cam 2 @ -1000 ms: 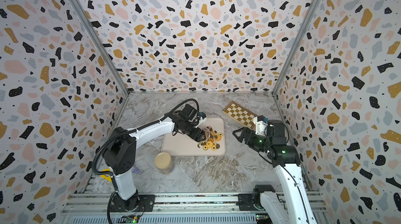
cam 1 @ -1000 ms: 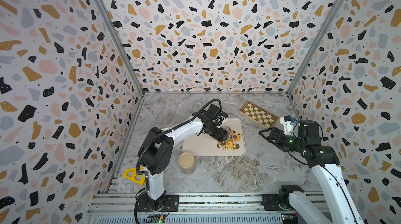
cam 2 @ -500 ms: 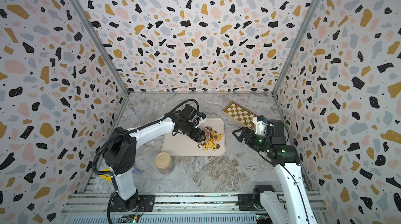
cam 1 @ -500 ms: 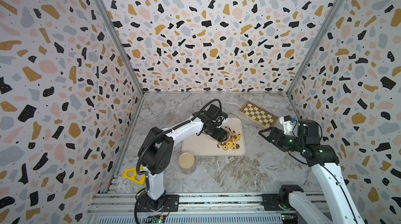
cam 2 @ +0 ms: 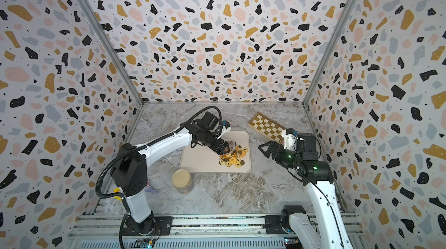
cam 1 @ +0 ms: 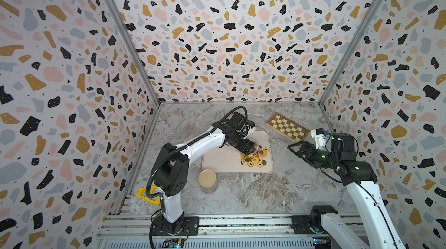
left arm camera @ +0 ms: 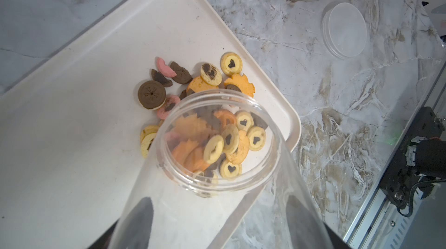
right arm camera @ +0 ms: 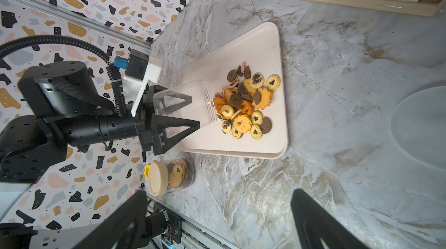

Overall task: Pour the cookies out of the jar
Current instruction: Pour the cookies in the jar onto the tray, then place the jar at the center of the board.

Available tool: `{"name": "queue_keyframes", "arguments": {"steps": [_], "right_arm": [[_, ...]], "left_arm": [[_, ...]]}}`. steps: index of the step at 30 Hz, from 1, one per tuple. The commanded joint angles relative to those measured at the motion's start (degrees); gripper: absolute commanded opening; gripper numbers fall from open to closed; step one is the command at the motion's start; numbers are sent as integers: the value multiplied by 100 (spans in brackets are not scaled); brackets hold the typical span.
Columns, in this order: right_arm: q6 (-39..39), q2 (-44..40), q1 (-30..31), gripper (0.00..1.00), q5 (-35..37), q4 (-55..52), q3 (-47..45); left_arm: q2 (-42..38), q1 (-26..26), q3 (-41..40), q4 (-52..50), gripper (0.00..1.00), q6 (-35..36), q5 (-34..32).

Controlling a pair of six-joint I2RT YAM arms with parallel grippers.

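Clear plastic jar (right arm camera: 202, 105) sits pinched across its body in the left claw (right arm camera: 195, 111), tipped mouth-down just past the fingertips so the cookies (right arm camera: 246, 105) can slide out. Most lie heaped on the cream tray (right arm camera: 260, 42) right under the mouth, where a few crowd the rim. Further right, the right claw (right arm camera: 218, 191) hangs spread and empty over the tabletop, probably parked aside so it won't block the pour, with the loose lid (left arm camera: 345, 30) near it.

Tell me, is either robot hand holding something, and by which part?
The left hand grips the clear jar around its body, behind the mouth; the right hand holds nothing.
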Motion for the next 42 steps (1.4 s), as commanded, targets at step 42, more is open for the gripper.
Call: {"name": "queue_keyframes", "arguments": {"steps": [42], "right_arm": [[2472, 586, 3205, 69, 221, 2908, 884]], "left_arm": [[-4773, -73, -4887, 8413, 0, -3097, 1056]]}}
